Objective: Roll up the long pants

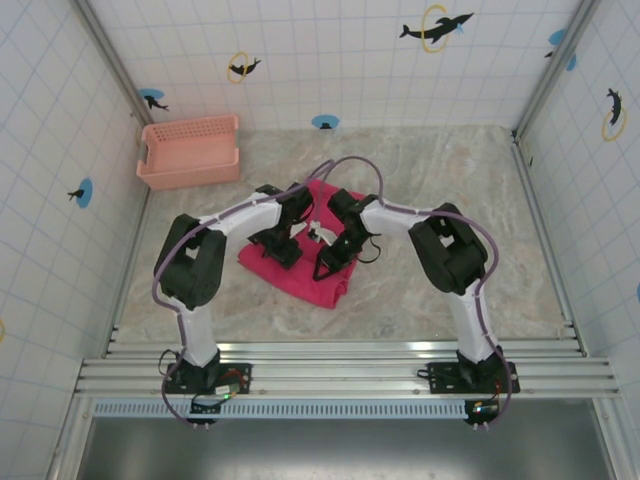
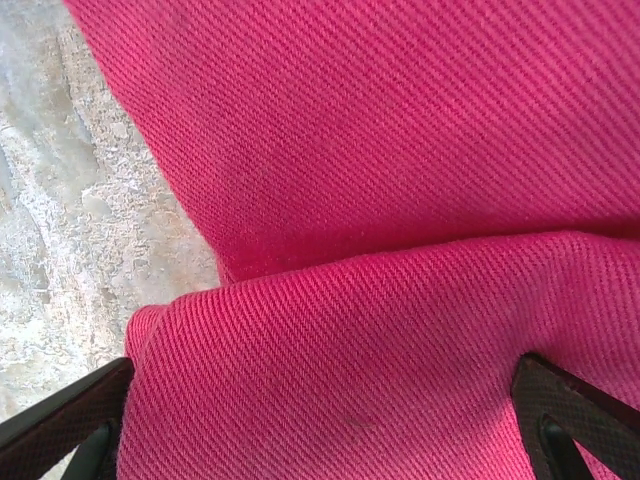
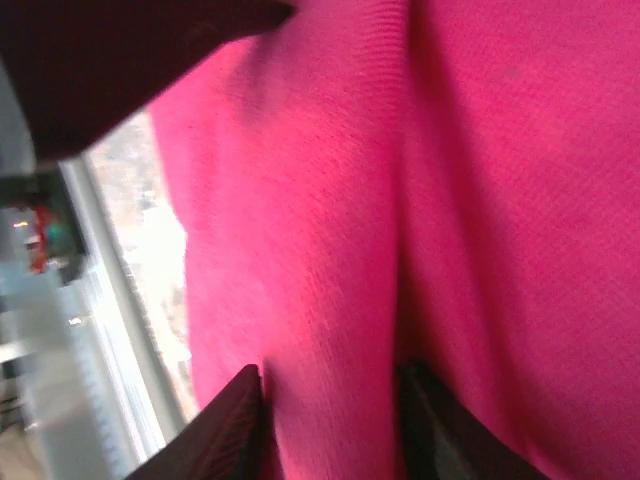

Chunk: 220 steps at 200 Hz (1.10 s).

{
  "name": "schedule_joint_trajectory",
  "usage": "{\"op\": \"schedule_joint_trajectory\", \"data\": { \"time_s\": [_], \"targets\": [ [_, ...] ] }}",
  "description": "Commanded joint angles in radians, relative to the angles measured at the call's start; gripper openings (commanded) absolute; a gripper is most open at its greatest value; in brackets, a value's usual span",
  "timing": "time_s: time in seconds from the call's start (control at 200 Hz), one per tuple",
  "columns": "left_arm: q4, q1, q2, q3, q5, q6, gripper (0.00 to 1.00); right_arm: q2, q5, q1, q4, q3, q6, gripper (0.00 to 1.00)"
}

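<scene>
Where the two arms bent inward from the near edge, the long pants [image 1: 320, 285] lay as a compact, folded bundle at the middle of the marbled counter [image 1: 450, 180], beneath both wrists. The left end effector [image 1: 285, 250] sat low on the bundle's left part. In the left wrist view its fingers [image 2: 70, 425] were spread wide, one at each lower corner, with a thick rounded fold of twill between them and bare counter showing off to the left. Just to its right, the right end effector [image 1: 328, 265] pointed down at the bundle's near right edge. In the right wrist view its fingers [image 3: 235, 425] flanked a raised ridge of cloth and touched it on both sides, but the blurred picture did not show whether they were squeezing it or merely standing around it. Farther back, well apart from the cloth, a salmon-pink lattice basket [image 1: 190, 172] stood in the far left corner against the tiled wall [image 1: 330, 60].
</scene>
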Motion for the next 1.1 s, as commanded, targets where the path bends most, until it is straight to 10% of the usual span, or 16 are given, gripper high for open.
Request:
{"op": "schedule_joint_trajectory", "data": {
  "time_s": [0.0,0.29,0.55,1.096],
  "targets": [
    [0.011,0.002,0.056,0.026,-0.009,-0.007,0.98,-0.150,0.244,0.000,-0.018,-0.044,-0.045,0.45],
    [-0.002,0.001,0.080,0.066,-0.008,0.008,0.98,-0.402,0.752,0.248,-0.043,-0.142,-0.111,0.57],
    [-0.014,0.001,0.088,0.091,0.005,0.019,0.98,-0.384,0.959,0.483,0.103,-0.250,-0.045,0.60],
    [-0.043,0.002,0.107,0.112,0.009,0.059,0.98,-0.107,1.355,0.596,0.255,-0.269,-0.136,0.62]
  ]
}}
